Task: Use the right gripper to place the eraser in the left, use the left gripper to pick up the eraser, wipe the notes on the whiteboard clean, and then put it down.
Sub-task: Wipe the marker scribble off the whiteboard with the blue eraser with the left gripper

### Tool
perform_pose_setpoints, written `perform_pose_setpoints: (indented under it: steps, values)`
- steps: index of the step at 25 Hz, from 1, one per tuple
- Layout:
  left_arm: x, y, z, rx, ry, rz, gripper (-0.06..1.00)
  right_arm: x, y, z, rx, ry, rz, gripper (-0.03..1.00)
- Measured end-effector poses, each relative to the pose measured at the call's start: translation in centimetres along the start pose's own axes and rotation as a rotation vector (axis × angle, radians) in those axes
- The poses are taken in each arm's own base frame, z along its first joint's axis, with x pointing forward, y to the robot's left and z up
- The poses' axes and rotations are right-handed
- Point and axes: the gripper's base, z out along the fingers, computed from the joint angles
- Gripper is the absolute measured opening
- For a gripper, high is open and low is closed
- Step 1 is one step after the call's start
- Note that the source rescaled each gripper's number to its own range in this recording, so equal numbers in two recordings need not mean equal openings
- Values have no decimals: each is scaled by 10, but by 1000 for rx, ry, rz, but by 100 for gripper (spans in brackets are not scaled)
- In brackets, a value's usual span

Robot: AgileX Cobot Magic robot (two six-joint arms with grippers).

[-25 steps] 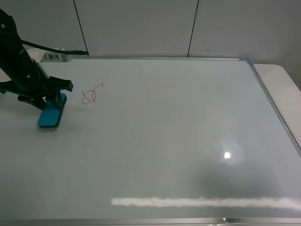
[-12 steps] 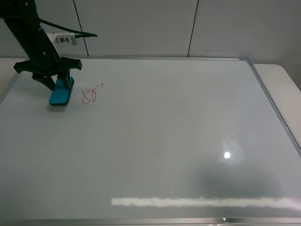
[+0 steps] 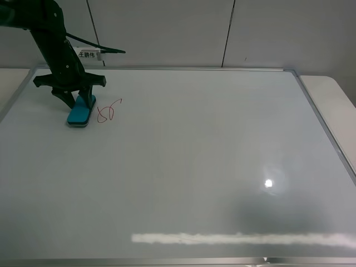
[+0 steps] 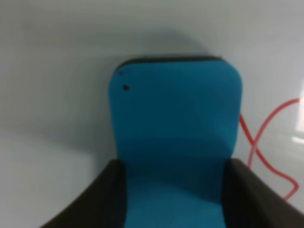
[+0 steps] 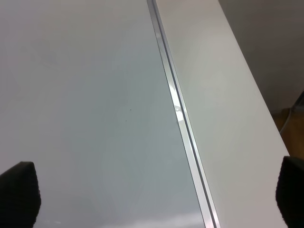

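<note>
Even overhead light. Whiteboard [image 3: 194,167] glossy: hotspot glare low right, bright streak along near edge, soft grey shadow there. Left wrist view blurry; right wrist view sharper.

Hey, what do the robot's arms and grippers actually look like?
The left gripper is a black two-finger claw with splayed side lugs on a slim black jointed arm. A thin black cable and a white tag with dark lettering sit by its wrist. Of the right gripper, only two rounded black fingertips show.
</note>
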Motion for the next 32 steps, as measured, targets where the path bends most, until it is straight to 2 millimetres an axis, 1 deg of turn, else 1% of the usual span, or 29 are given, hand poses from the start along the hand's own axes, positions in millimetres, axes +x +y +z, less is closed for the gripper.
perform_pose_setpoints:
  steps: [2,6,10,13,15,19,22,23,26,29,31,32]
  values:
    - [1,-4,8,-2,9,23,4,0,0,0,0,0,0,100]
    - [0,-11,10,-11,6,56,4,0,0,0,0,0,0,100]
    - [3,-29,11,-5,2,97,4,0,0,0,0,0,0,100]
    - [9,-51,12,16,6,135,4,0,0,0,0,0,0,100]
    - [15,-72,12,25,10,179,4,0,0,0,0,0,0,100]
    - [35,-118,13,47,23,283,4,0,0,0,0,0,0,100]
    - [49,-146,13,71,35,336,4,0,0,0,0,0,0,100]
    - [51,-151,13,81,35,340,4,0,0,0,0,0,0,100]
    - [52,-154,13,101,32,333,4,0,0,0,0,0,0,100]
    - [47,-149,13,119,25,318,4,0,0,0,0,0,0,100]
    - [39,-141,12,129,8,299,4,0,0,0,0,0,0,100]
    - [33,-133,12,129,-2,280,4,0,0,0,0,0,0,100]
